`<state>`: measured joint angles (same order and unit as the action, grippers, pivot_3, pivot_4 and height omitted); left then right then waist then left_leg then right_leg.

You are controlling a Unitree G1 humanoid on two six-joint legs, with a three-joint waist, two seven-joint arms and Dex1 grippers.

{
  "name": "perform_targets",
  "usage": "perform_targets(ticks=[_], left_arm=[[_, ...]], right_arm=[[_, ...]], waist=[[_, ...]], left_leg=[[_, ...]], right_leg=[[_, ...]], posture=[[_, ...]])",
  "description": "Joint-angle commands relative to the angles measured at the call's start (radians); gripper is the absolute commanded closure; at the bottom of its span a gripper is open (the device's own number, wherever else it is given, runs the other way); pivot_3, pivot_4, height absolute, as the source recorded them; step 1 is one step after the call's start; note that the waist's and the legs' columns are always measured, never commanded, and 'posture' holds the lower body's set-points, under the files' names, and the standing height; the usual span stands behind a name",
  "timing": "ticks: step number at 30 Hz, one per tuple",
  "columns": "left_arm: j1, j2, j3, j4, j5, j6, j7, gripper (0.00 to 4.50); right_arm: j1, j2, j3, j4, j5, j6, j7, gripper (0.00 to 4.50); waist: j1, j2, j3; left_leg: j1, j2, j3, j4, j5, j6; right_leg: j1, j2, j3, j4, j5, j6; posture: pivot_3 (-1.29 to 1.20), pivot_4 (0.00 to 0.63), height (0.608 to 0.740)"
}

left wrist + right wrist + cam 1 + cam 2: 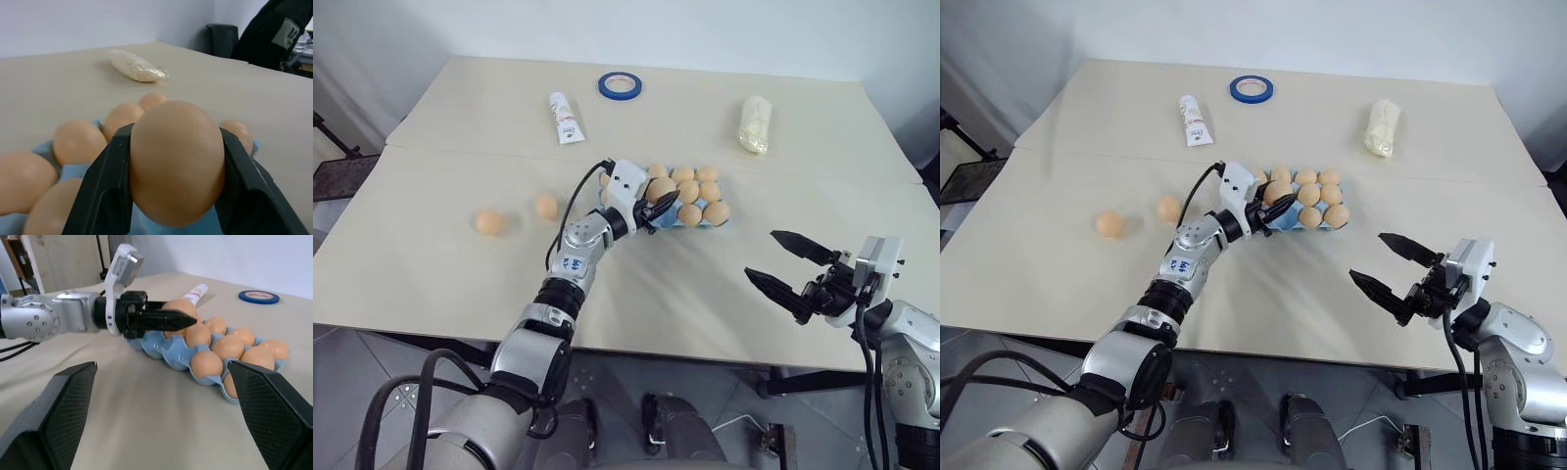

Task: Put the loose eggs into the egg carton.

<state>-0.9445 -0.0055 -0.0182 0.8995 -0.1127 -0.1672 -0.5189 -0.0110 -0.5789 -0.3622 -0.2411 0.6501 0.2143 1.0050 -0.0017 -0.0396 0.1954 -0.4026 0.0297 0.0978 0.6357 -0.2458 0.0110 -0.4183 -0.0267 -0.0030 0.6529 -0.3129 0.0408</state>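
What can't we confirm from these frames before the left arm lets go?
- Free cups in the light blue moulded egg carton: partly hidden in both eye views by the left gripper and its tan-orange egg.
- Whether that egg touches a cup: left wrist view cuts it off.
- Print on the white tube: too small.

Eggs in the egg carton (pixel 697 223): at least eight; held egg (pixel 661 189): one; loose eggs on the table: two (pixel 489 222) (pixel 546 206); tape ring (pixel 620 85): one; tube (pixel 566 117): one; wrapped bundle (pixel 755 124): one.

Lab: bare table (pixel 450 117) (white backdrop).
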Motion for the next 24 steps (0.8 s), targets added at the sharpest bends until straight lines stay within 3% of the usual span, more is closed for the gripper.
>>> perform_targets(ticks=[1, 7, 8, 12, 16, 24], left_arm=[[-0.06, -0.011, -0.001, 0.04, 0.015, -0.042, -0.004, 2.09], [-0.099, -0.016, 0.005, 0.111, 0.029, -0.064, 0.007, 0.21], [-0.105, -0.014, 0.004, 0.118, 0.034, -0.057, 0.018, 0.05], [-0.108, -0.005, 0.0, 0.112, 0.043, -0.05, 0.018, 0.05], [-0.041, 0.027, -0.005, -0.027, 0.038, -0.017, -0.005, 0.05], [0.281, 0.172, -0.025, -0.583, -0.038, 0.205, -0.154, 0.05]], right_arm=[[0.007, -0.003, -0.029, -0.041, 0.015, -0.018, -0.026, 0.0], [0.005, -0.012, -0.021, -0.041, 0.009, -0.015, -0.043, 0.0], [0.005, -0.014, -0.02, -0.041, 0.008, -0.014, -0.044, 0.0], [0.0, -0.019, -0.012, -0.04, 0.006, -0.007, -0.048, 0.0], [-0.012, -0.03, -0.004, -0.032, 0.009, 0.003, -0.04, 0.0], [-0.066, -0.046, 0.025, 0.009, 0.014, 0.017, -0.008, 0.0]], waist=[[0.0, 0.0, 0.0], [0.0, 0.0, 0.0], [0.0, 0.0, 0.0], [0.0, 0.0, 0.0], [-0.003, 0.0, 0.0], [-0.009, 0.0, 0.0]], left_leg=[[0.0, 0.0, 0.0, 0.0, 0.0, 0.0], [0.0, 0.0, 0.0, 0.0, 0.0, 0.0], [0.0, 0.0, 0.0, 0.0, 0.0, 0.0], [0.0, 0.0, 0.0, 0.0, 0.0, 0.0], [0.0, 0.0, 0.0, 0.0, 0.0, 0.0], [0.003, 0.001, 0.001, -0.002, 0.001, -0.002]], right_leg=[[0.0, 0.0, 0.0, 0.0, 0.0, 0.0], [0.0, 0.0, 0.0, 0.0, 0.0, 0.0], [0.0, 0.0, 0.0, 0.0, 0.0, 0.0], [0.0, 0.0, 0.0, 0.0, 0.0, 0.0], [0.0, 0.0, 0.0, 0.0, 0.0, 0.0], [0.0, 0.0, 0.002, 0.003, 0.0, -0.001]], posture=[[0.0, 0.15, 0.74], [0.0, 0.15, 0.74], [0.0, 0.15, 0.74], [0.0, 0.15, 0.74], [0.0, 0.15, 0.74], [0.0, 0.15, 0.74]])
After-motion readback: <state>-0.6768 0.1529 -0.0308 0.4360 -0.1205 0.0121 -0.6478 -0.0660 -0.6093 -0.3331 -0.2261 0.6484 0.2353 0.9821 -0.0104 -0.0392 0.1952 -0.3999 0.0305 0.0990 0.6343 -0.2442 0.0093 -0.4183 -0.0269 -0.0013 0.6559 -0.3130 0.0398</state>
